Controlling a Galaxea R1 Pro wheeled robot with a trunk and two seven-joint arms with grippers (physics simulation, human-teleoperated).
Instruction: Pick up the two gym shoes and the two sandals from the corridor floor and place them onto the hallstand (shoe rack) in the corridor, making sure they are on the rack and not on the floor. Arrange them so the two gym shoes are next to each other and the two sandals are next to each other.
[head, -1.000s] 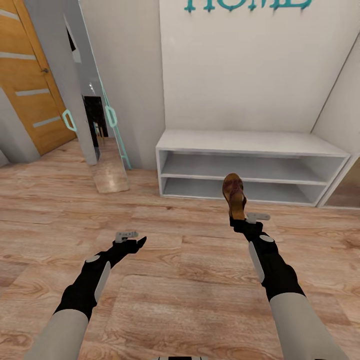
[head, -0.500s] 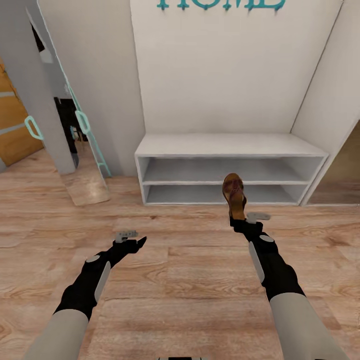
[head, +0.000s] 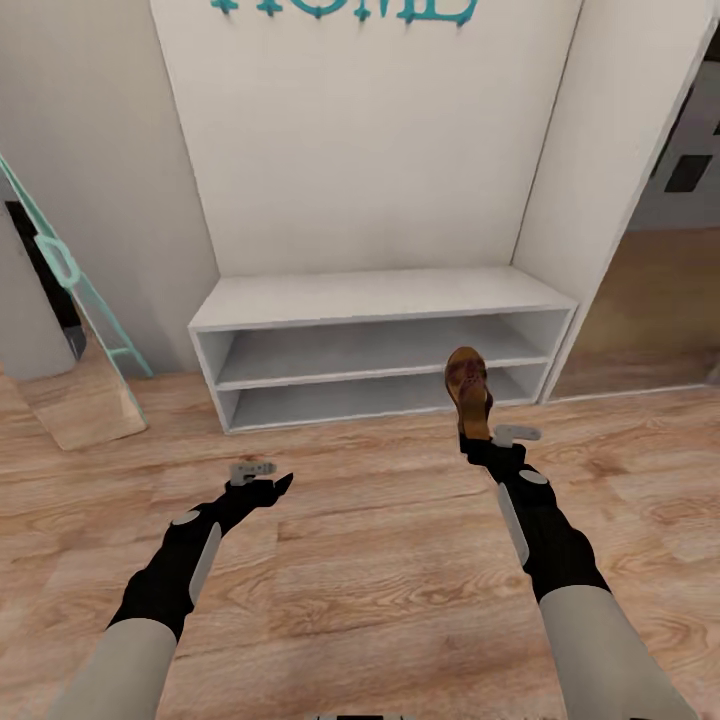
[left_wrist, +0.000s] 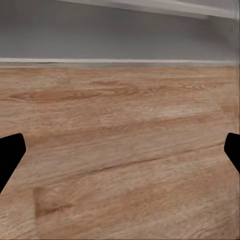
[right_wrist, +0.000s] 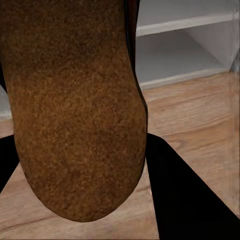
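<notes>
Head high, looking down; wrists low, near hallstand (head: 380, 300).

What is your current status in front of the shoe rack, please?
Right hand shut on one sandal, held off the floor. Left hand open, empty. Shoe rack ahead, both shelves bare where visible; nothing in the way.

View swings right; rack drifts left in the head view

The head camera has turned, so the hallstand (head: 380, 345) now sits further left and slightly skewed, its right end nearly behind the held sandal (head: 468, 390). The wooden door has left the picture, and the leaning mirror (head: 75, 370) is now at the left edge. A mirrored wardrobe door (head: 660, 300) has come into sight at the right. The teal wall letters (head: 345, 8) have slid left too.
</notes>
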